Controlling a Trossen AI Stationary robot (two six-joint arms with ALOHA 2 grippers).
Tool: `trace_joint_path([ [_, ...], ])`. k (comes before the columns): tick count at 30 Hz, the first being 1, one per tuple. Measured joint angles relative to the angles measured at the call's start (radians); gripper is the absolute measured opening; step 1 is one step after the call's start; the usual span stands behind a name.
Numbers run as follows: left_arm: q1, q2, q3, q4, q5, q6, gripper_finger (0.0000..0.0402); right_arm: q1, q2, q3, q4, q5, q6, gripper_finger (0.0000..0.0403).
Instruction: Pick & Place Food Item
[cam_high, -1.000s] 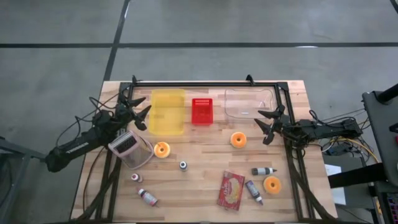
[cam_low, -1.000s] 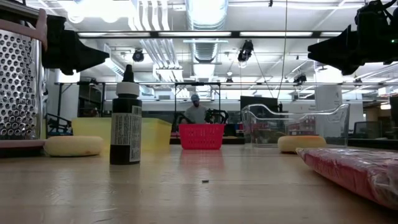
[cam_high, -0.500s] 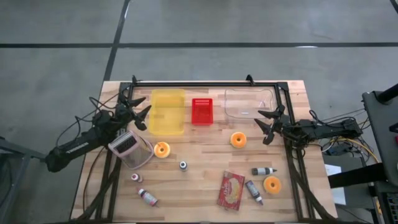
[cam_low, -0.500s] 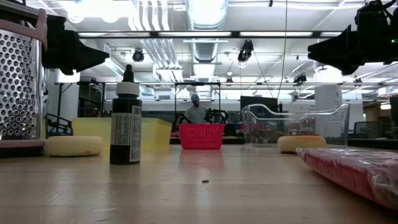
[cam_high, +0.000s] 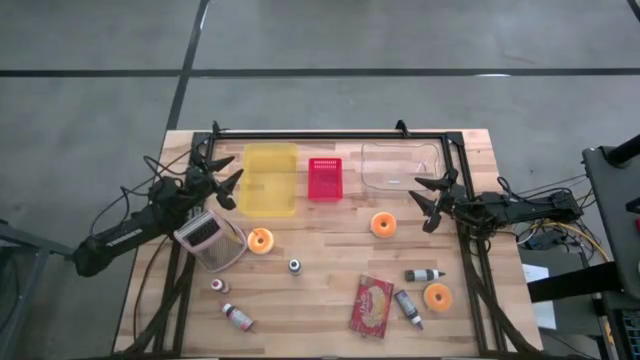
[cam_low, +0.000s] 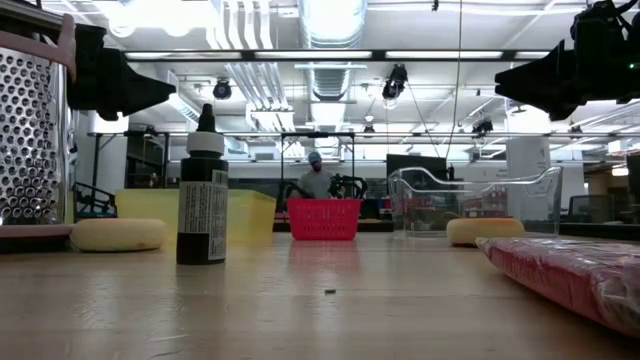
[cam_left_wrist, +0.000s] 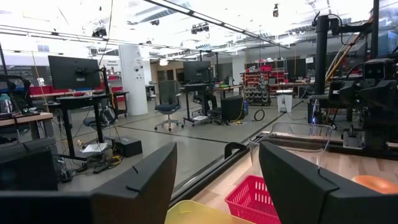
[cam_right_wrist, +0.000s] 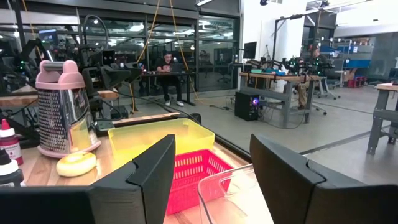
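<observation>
Wooden table, black frame rail along its far edge and sides

Left arm waits over the table's left side; left gripper hangs above the surface just beside the yellow bin, fingers spread wide, nothing between them

Right arm waits at the right side; right gripper hangs near the front corner of the clear bin, fingers parted, empty

Three containers in a row at the far edge: yellow bin at left, red basket in the middle, clear bin at right, each apart from the next

Metal box grater with pink handle stands upright at the left, below the left gripper

Red flat packet lies at front right of centre

Food items, all on the table, none held: orange doughnut in front of the clear bin, near the right gripper; second doughnut just beside the grater; third doughnut at the front right

Small bottles: dark one upright at centre; two dark tubes lying near the third doughnut; pink-capped bottle lying at front left, a smaller one near it

Low view: person far off in the room behind the red basket
</observation>
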Motion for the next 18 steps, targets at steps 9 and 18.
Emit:
trace_joint_path([
  [9,0.000,0.000,0.000,0.000,0.000,-0.002,0.0232,0.000,0.000,0.000,0.000,0.000,0.002,0.0203],
  [18,0.000,-0.001,0.002,0.041,0.018,0.099,0.0232,0.000,0.000,0.000,0.000,0.000,0.002,0.0203],
])
